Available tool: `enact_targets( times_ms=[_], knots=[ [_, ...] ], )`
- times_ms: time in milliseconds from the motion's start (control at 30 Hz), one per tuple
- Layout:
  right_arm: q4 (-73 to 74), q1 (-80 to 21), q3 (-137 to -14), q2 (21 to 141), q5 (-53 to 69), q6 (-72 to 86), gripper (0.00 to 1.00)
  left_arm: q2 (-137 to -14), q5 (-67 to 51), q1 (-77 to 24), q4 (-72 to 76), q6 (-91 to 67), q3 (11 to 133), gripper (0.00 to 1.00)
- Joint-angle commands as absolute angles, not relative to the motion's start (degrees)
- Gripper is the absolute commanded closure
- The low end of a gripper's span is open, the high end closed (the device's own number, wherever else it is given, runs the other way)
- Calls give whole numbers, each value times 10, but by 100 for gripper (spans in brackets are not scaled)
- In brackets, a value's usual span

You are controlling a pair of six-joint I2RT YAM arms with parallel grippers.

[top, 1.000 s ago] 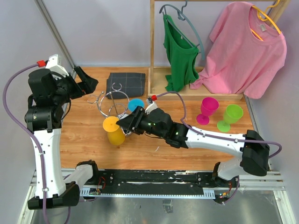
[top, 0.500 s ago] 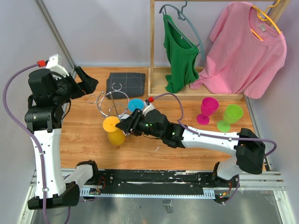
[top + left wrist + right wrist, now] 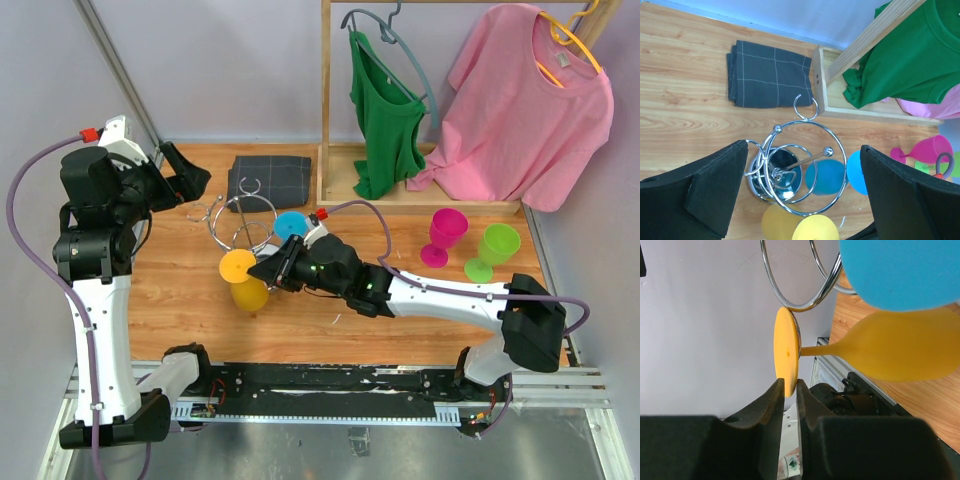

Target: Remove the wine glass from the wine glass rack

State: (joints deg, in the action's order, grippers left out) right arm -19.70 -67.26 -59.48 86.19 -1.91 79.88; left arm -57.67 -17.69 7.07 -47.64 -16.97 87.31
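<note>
Reaching slightly farther than a second ago, the right gripper (image 3: pixel 790 385) has its fingers clamped on the foot rim of the yellow wine glass (image 3: pixel 247 290), which hangs bowl-down from a loop of the wine glass rack (image 3: pixel 790 172). The left gripper (image 3: pixel 188 178) hovers above the rack, jaws wide apart.

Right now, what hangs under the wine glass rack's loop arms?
A yellow wine glass and a blue wine glass hang there, feet up. The blue one's stem is covered in every view.
</note>
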Motion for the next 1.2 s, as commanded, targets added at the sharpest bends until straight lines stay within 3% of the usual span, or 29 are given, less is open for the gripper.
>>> enact_targets(
  times_ms=[0, 100, 1167],
  knots=[
    [-220, -675, -590, 868, -13, 807, 88, -577, -184, 75, -461, -161, 869, 1],
    [-221, -674, -585, 866, -14, 811, 99, -578, -184, 75, -461, -160, 868, 1],
    [-340, -674, -551, 860, -25, 915, 99, -580, -187, 76, -455, -158, 864, 1]
  ],
)
